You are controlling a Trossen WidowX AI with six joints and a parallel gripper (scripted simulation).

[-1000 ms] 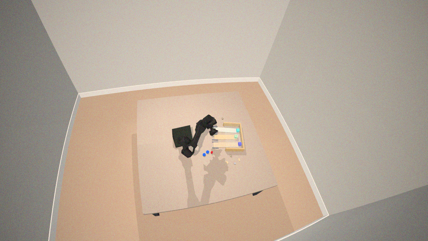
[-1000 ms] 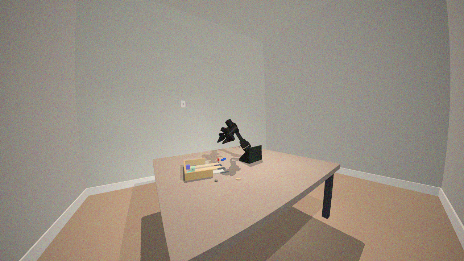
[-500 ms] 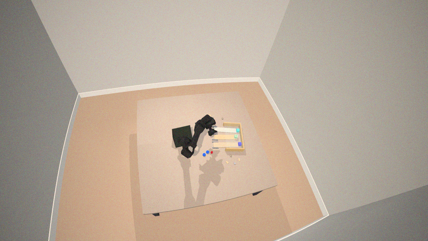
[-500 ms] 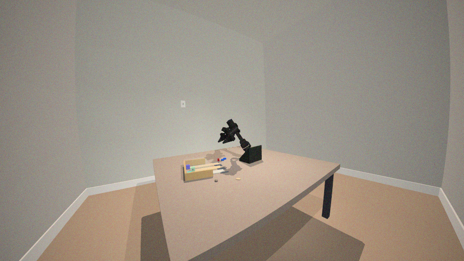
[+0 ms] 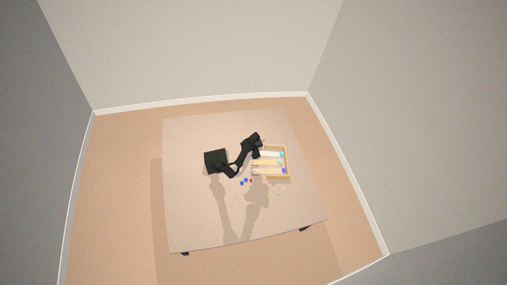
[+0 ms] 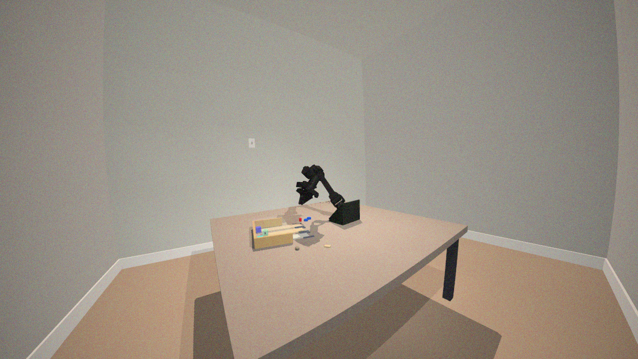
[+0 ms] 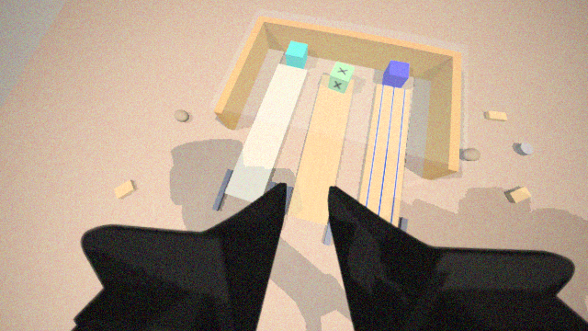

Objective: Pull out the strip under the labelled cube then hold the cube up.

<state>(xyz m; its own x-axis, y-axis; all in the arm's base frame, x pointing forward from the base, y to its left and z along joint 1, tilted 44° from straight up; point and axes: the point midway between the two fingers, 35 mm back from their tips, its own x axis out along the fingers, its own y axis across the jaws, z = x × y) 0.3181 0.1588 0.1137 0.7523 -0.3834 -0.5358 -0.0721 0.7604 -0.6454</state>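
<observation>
The labelled cube is light green with black X marks and sits at the far end of the plain tan strip. A cyan cube is at the far end of the white strip. A violet-blue cube is at the far end of the blue-lined strip. My gripper is partly open and empty, in the air above the strips' near ends. Its fingertips hide part of the near ends in the wrist view.
A tan wooden wall surrounds the cubes on three sides. Dark guide bars flank the strips' near ends. Two blue discs, a red piece, pebbles and small tan blocks lie around it.
</observation>
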